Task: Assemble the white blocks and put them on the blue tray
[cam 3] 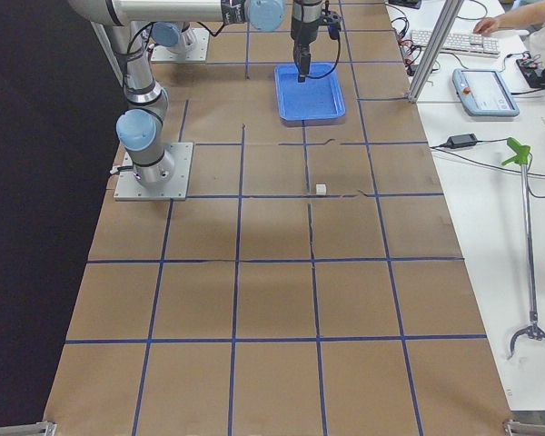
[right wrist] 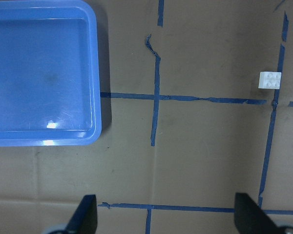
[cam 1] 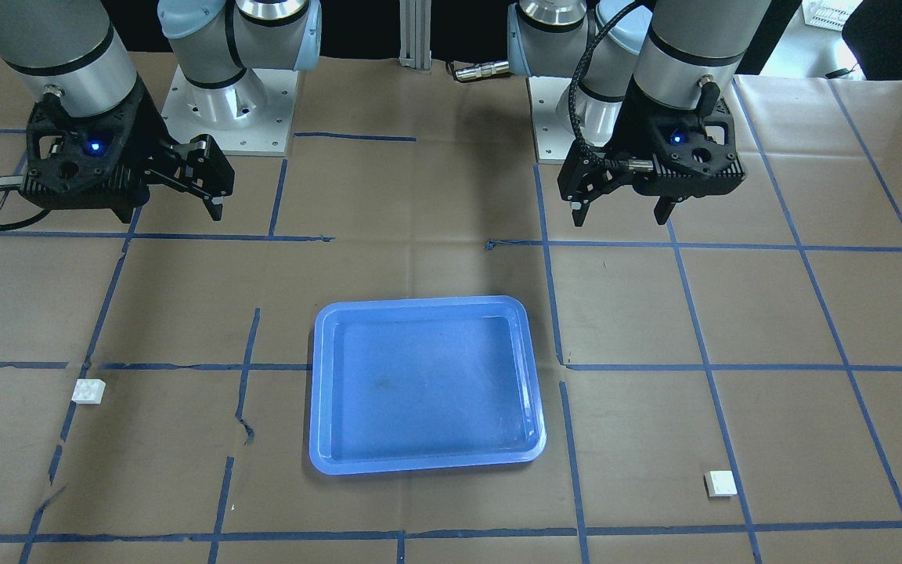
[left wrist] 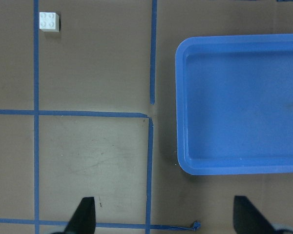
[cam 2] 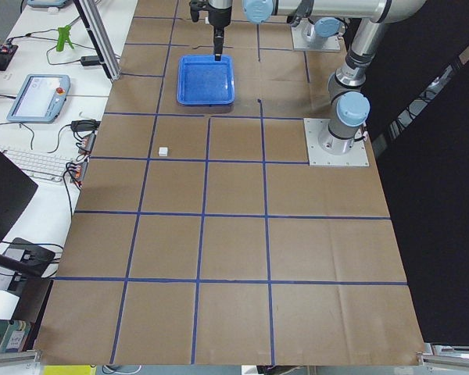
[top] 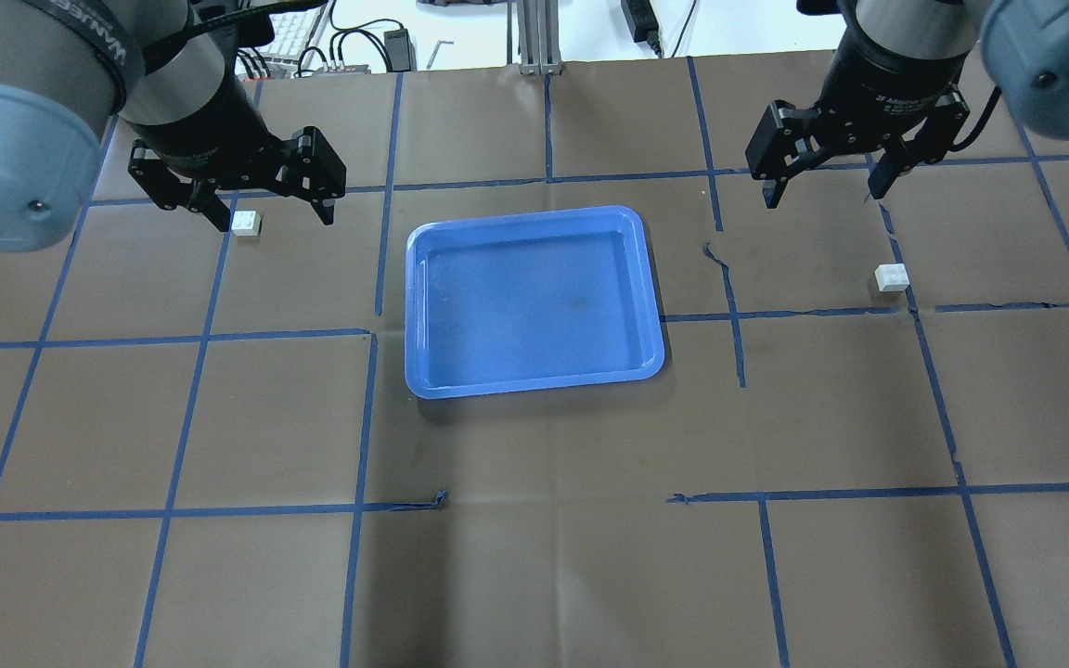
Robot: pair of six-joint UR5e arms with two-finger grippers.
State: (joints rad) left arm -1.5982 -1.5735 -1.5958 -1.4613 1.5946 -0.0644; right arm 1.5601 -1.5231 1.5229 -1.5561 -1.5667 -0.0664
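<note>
1. Overhead exterior view: one block (top: 245, 223) peeks out right beside the left gripper (top: 275, 223); whether it lies under the jaws is hard to say.
2. Side views each show only one gripper, too small to read.
3. On the left gripper the jaws stand wide apart, empty, touching nothing.
4. Same on the right gripper (top: 819, 198), spread and empty; the other block (top: 892, 277) lies near it.
5. Between the blocks sits the tray (top: 534, 306).

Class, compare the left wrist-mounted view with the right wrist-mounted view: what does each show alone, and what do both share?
Only the left wrist view: the open left end effector and the left-side white block. Only the right wrist view: the open right end effector and the right-side white block. Both: the empty blue tray and blue tape lines.
</note>
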